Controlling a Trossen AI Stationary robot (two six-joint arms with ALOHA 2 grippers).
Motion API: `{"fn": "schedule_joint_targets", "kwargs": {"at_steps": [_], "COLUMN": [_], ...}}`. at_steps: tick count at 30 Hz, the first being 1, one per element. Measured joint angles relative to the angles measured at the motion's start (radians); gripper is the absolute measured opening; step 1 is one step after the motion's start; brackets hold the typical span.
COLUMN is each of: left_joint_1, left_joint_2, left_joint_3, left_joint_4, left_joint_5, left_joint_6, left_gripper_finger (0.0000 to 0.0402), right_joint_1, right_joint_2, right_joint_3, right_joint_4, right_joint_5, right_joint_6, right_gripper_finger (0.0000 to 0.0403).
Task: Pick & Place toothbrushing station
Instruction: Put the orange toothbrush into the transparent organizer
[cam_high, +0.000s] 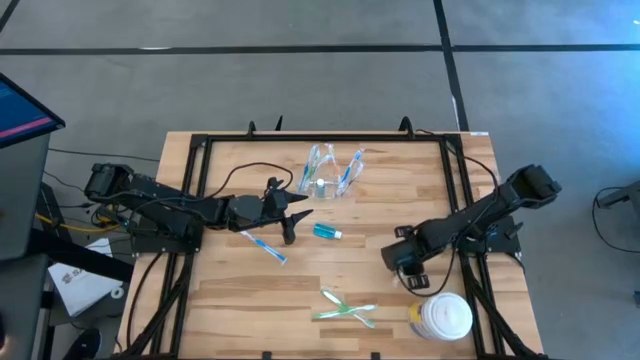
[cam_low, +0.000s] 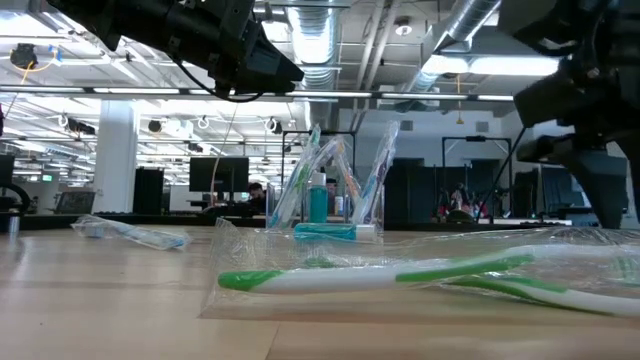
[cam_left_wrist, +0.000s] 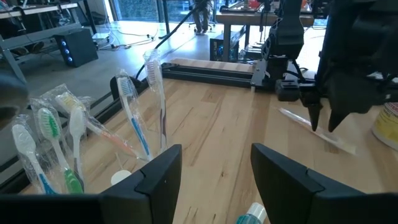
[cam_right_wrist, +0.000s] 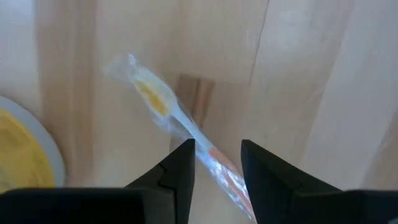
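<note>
Flanking right gripper (cam_high: 398, 262): white jar (cam_high: 444, 316), apart from green toothbrushes (cam_high: 345, 309).

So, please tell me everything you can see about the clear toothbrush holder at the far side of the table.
The clear holder looks like thin see-through plastic. It stands upright near the table's far edge, roughly midway across. Several wrapped toothbrushes lean out of it at angles, with blue, green and whitish heads upward. In the low view something teal stands among them. Nothing grips it: the left gripper hovers just in front, jaws open, apart from it.
</note>
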Motion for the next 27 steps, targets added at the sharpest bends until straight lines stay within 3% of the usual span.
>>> {"fn": "schedule_joint_targets", "kwargs": {"at_steps": [27], "left_joint_1": [0.0], "left_joint_2": [0.0], "left_joint_3": [0.0], "left_joint_4": [-0.003], "left_joint_5": [0.0], "left_joint_6": [0.0], "left_gripper_finger": [0.0186], "right_joint_1": [0.005], "right_joint_2": [0.006], "right_joint_3": [0.0], "right_joint_4": [-0.054], "right_joint_5": [-0.001], "right_joint_6": [-0.082], "right_gripper_finger": [0.012]}}
